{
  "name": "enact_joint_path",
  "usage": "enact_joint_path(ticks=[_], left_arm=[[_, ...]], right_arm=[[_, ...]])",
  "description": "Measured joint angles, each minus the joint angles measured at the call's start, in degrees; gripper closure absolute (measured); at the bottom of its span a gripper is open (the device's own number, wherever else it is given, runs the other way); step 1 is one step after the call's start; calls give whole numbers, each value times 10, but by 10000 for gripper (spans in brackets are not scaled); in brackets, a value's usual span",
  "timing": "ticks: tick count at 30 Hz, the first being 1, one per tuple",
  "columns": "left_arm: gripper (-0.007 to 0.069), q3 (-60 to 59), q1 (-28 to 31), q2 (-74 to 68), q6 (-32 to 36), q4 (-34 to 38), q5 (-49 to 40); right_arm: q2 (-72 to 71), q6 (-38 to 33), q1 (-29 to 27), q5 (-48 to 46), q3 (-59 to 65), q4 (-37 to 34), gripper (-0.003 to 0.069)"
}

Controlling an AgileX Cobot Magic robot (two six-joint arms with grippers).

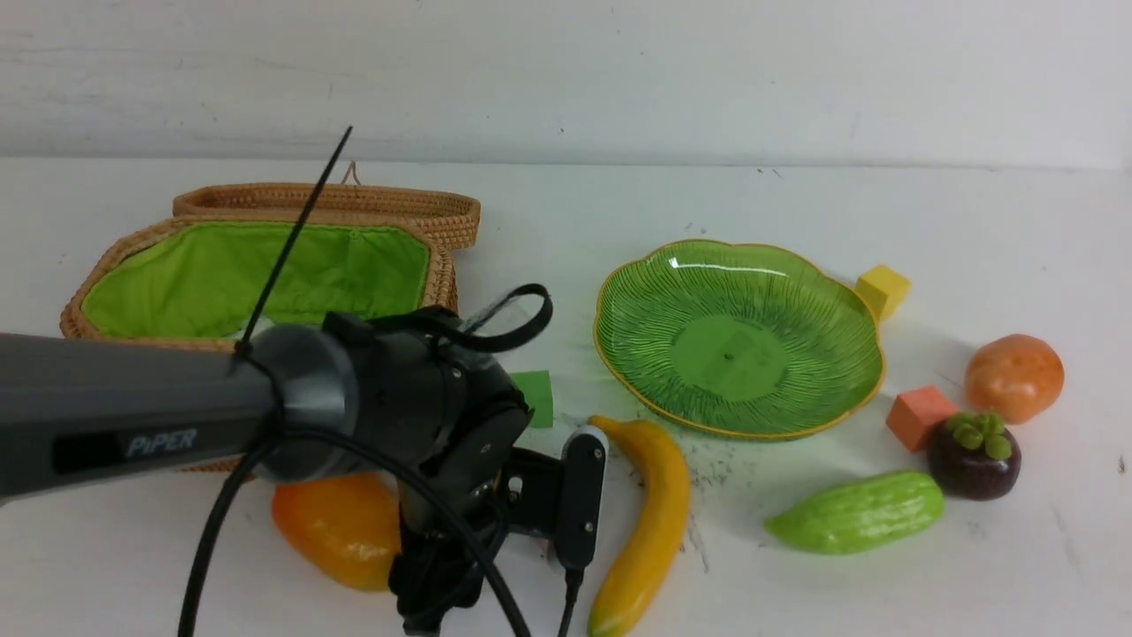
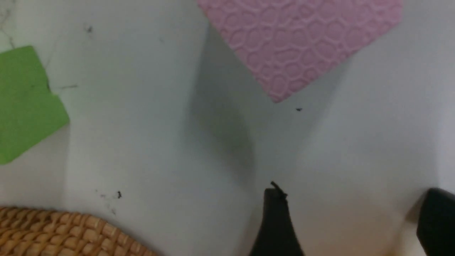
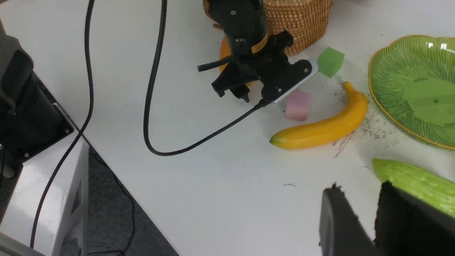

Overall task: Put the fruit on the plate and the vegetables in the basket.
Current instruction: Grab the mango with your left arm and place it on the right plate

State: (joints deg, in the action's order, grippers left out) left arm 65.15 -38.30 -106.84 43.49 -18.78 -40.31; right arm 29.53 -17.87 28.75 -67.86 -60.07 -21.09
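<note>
Front view, mango (image 1: 336, 526) beside left pincer (image 1: 429, 602)

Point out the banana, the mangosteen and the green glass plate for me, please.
banana (image 1: 659, 518), front view, middle of its yellow body.
mangosteen (image 1: 973, 478), front view, dark purple skin below the green cap.
green glass plate (image 1: 738, 347), front view, bare flat centre.

The left arm (image 1: 133, 425) reaches across the foreground, its wrist covering part of the mango (image 1: 336, 531). Behind it the basket (image 1: 177, 283) stands open. The banana (image 1: 650, 522) lies just before the plate (image 1: 738, 345) — gourd (image 1: 853, 513), mangosteen (image 1: 973, 456) and tomato (image 1: 1013, 376) sit to its right.
</note>
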Motion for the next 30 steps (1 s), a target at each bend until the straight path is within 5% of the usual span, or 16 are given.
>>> enact_joint_path(ticks=[8, 19, 27, 30], left_arm=[[298, 1, 0, 19, 0, 35, -27], [139, 1, 0, 104, -47, 154, -89], [123, 1, -3, 186, -399, 156, -190], [167, 1, -3, 223, -420, 140, -232]], right_arm=[[0, 0, 0, 0, 0, 0, 478], [0, -1, 0, 3, 0, 0, 478], [0, -14, 0, 3, 0, 0, 478], [0, -22, 0, 4, 0, 0, 478]])
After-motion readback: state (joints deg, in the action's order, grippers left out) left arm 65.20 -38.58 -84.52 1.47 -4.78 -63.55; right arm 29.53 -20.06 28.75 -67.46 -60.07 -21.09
